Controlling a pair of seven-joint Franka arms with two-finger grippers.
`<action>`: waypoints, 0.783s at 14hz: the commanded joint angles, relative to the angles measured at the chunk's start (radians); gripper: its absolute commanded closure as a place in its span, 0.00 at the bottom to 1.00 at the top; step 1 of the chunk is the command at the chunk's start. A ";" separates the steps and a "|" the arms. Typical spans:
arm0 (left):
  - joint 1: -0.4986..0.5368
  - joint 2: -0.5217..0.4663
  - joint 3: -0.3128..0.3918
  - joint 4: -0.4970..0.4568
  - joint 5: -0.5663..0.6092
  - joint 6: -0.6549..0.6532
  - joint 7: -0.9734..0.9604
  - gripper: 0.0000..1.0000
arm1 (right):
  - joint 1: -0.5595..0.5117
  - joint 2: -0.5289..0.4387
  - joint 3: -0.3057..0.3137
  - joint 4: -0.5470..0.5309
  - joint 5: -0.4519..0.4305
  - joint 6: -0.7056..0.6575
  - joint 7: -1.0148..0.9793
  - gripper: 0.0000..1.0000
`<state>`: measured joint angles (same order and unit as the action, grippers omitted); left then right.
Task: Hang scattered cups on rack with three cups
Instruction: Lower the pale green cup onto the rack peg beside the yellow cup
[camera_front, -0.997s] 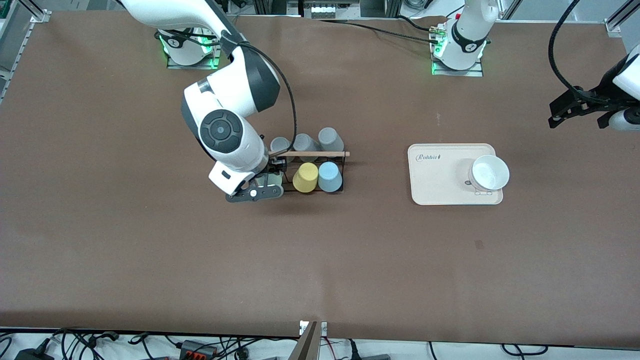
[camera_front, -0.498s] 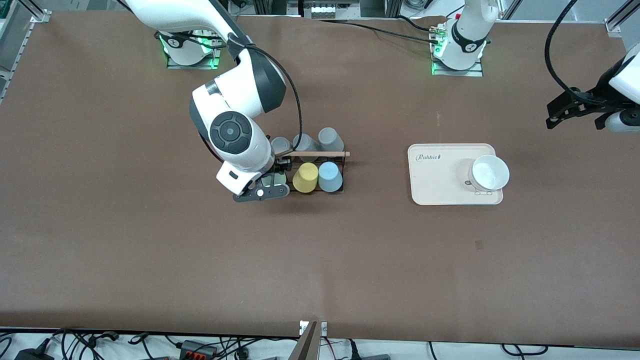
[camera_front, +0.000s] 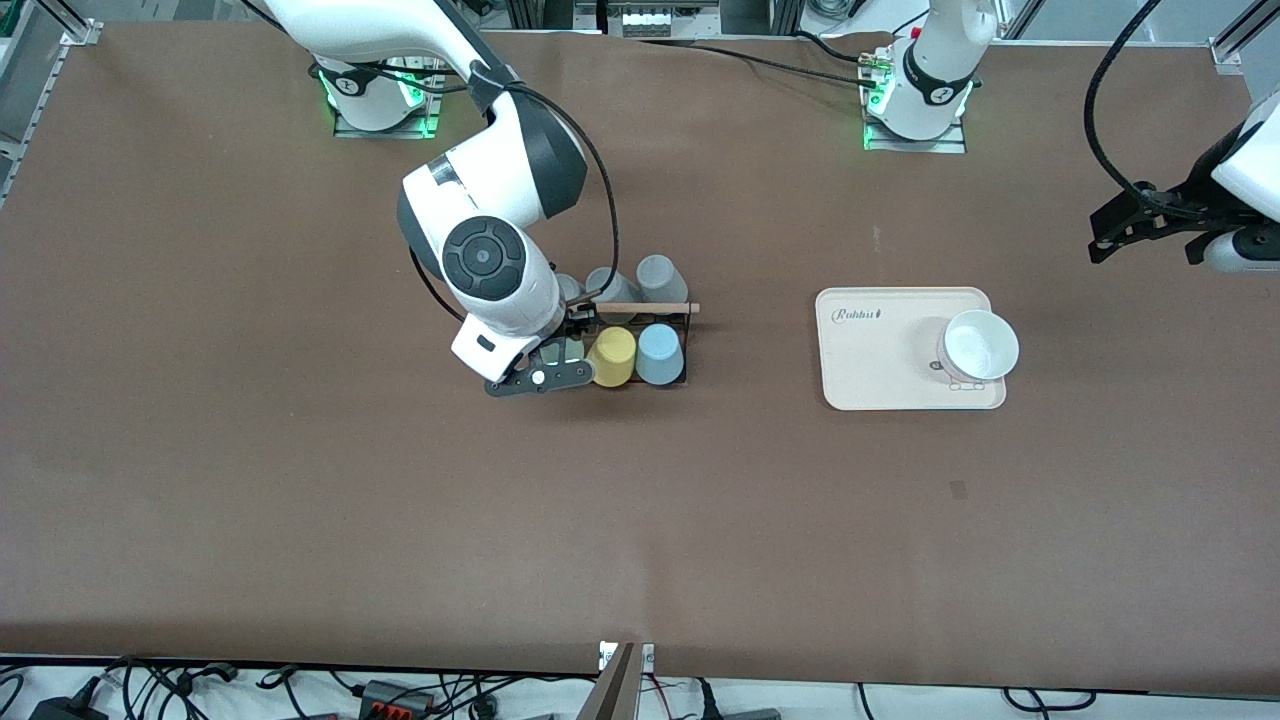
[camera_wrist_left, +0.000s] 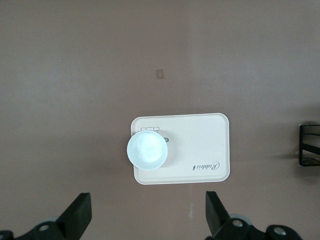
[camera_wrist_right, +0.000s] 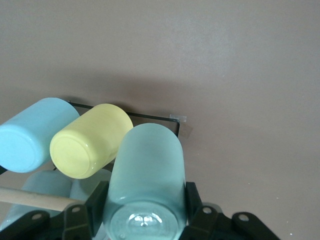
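Right pincer (camera_wrist_right: 145, 220) gripping mint cup (camera_wrist_right: 145, 180), over rack (camera_front: 640, 345)

One word to read here: "Rabbit", in dark script on the beige tray (camera_front: 880, 350), at its upper left corner in the front view, beside the white bowl (camera_front: 980, 345).

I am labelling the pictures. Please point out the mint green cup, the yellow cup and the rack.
mint green cup (camera_wrist_right: 145, 170), right wrist view, its side wall
yellow cup (camera_front: 612, 357), front view, its upturned base
rack (camera_front: 645, 308), front view, its wooden rod
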<state>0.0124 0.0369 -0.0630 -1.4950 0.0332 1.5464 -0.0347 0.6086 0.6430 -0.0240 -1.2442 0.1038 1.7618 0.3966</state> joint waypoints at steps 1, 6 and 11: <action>-0.006 0.001 0.003 0.007 -0.010 0.004 -0.011 0.00 | 0.013 0.029 -0.008 0.025 0.014 -0.013 0.016 0.72; -0.006 0.003 0.003 0.007 -0.010 0.004 -0.011 0.00 | 0.008 0.067 -0.008 0.025 0.013 -0.007 0.016 0.72; -0.006 0.003 0.003 0.006 -0.010 0.004 -0.011 0.00 | 0.006 0.098 -0.008 0.025 0.014 0.025 0.015 0.72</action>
<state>0.0123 0.0374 -0.0632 -1.4950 0.0332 1.5467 -0.0348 0.6109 0.7194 -0.0285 -1.2443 0.1044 1.7742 0.3973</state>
